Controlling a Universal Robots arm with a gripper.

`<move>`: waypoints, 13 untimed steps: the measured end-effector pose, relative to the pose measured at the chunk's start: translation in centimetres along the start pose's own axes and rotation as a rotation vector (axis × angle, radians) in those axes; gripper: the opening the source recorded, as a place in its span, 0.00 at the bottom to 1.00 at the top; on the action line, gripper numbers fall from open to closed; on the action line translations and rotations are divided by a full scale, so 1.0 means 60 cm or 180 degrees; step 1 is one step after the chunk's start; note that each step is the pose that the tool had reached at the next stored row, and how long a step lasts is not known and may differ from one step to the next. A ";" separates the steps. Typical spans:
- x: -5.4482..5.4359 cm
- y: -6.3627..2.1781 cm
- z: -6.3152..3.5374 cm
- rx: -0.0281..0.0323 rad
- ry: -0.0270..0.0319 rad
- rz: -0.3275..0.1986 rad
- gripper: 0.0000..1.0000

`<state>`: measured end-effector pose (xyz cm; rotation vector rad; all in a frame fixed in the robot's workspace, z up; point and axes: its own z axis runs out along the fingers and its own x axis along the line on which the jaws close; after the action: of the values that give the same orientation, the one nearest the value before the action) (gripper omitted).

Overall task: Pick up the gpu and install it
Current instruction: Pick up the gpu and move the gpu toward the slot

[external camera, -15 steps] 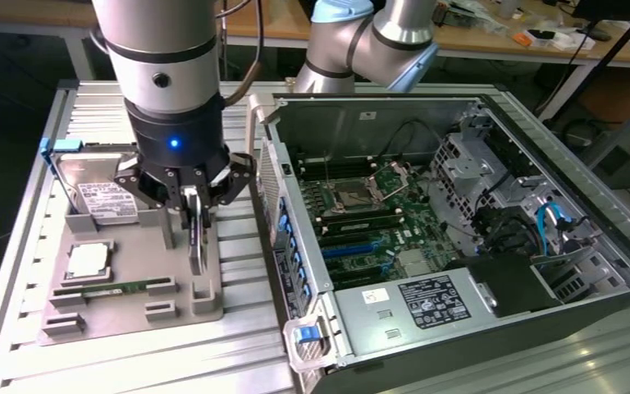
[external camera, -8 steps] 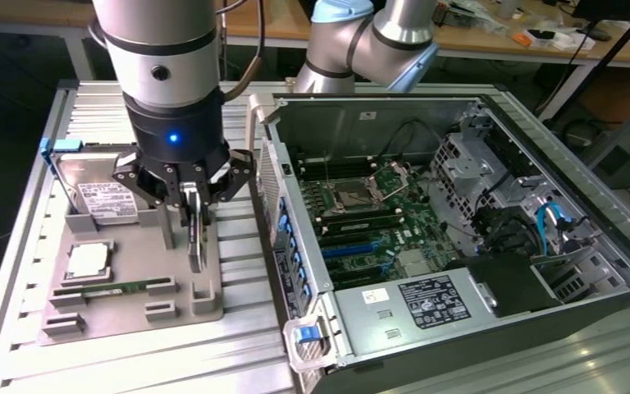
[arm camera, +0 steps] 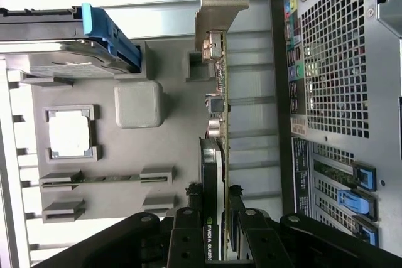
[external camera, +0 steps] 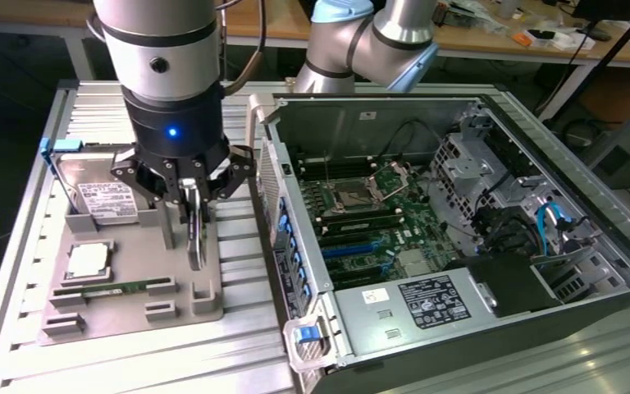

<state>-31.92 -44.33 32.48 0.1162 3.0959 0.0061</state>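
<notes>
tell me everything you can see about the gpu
The gpu is a thin dark card with a green board edge, a silvery metal bracket at one end and a black cooler labelled NVIDIA. It hangs in the air above the grey tray, beside the computer case, the claw clamped on both faces.

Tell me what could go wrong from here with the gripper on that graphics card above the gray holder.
1. The gripper is shut on the gpu near its middle, far from its metal bracket; either free end may sag or twist when moved.
2. The gpu stands on edge in the gray holder; a skewed pull could snag it there.
3. The computer case stands close beside; the bracket could clip its wall.
</notes>
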 end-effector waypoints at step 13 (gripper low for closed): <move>-0.001 0.000 -0.024 0.0001 0.0011 0.0000 0.27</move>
<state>-31.92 -44.34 33.91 0.1163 3.0995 0.0060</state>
